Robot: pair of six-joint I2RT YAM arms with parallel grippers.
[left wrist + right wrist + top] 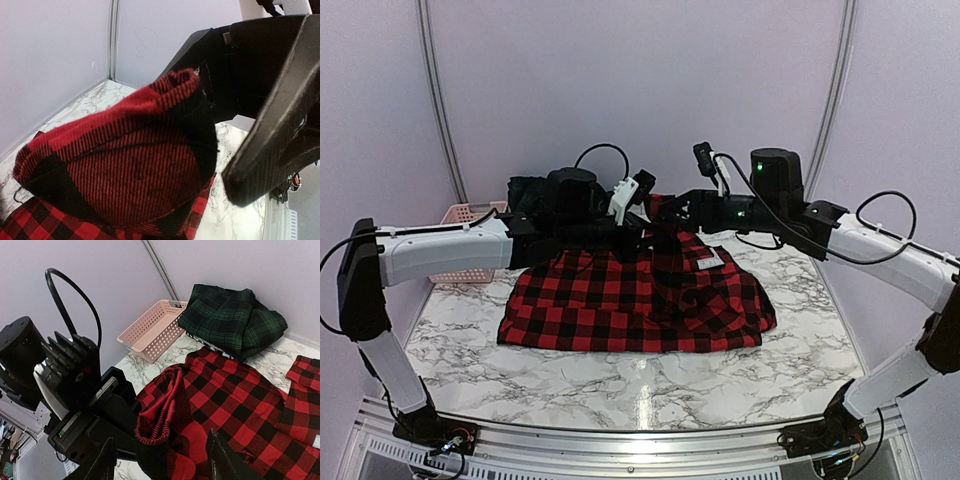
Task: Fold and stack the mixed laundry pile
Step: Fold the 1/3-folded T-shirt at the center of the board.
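The red-and-black checked shirt (630, 300) lies spread on the marble table, one sleeve pulled up toward both grippers. My left gripper (636, 228) is shut on a bunched fold of the shirt (125, 155) and holds it above the table. My right gripper (160, 462) is open, its fingers (102, 462) on either side of that raised fold (162, 415), close against the left gripper. The dark green plaid piece (232, 317) lies folded at the back left, on a dark piece with a white band (202, 341).
The pink perforated basket (152, 330) stands at the back left corner by the wall, also in the top view (470, 215). Bare marble table (640, 385) lies in front of the shirt. Purple walls enclose the back and sides.
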